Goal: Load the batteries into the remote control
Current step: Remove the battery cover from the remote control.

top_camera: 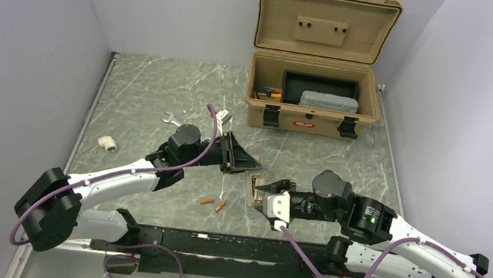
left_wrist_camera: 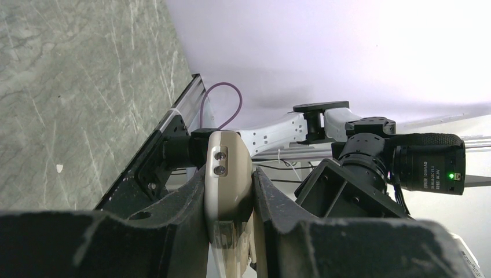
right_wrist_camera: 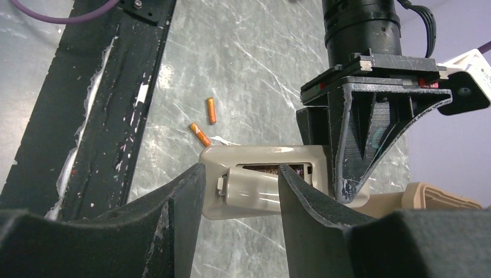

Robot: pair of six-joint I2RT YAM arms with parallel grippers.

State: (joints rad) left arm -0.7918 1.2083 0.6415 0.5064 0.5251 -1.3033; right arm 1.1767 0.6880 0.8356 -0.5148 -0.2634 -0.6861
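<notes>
Above mid-table, the remote control [right_wrist_camera: 255, 155] is clamped by the left gripper [left_wrist_camera: 230, 197] so its battery bay [right_wrist_camera: 272, 169] is presented to the right gripper [right_wrist_camera: 240, 179], whose grip cannot be told.

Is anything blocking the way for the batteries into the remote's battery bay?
Yes. The cover still lies over most of the bay on the remote control, between the right fingers; both batteries lie on the table.

Two batteries [top_camera: 206, 201] [top_camera: 220, 207], one remote control [top_camera: 253, 186], one wrench [top_camera: 171, 119], one toolbox [top_camera: 312, 112].
</notes>
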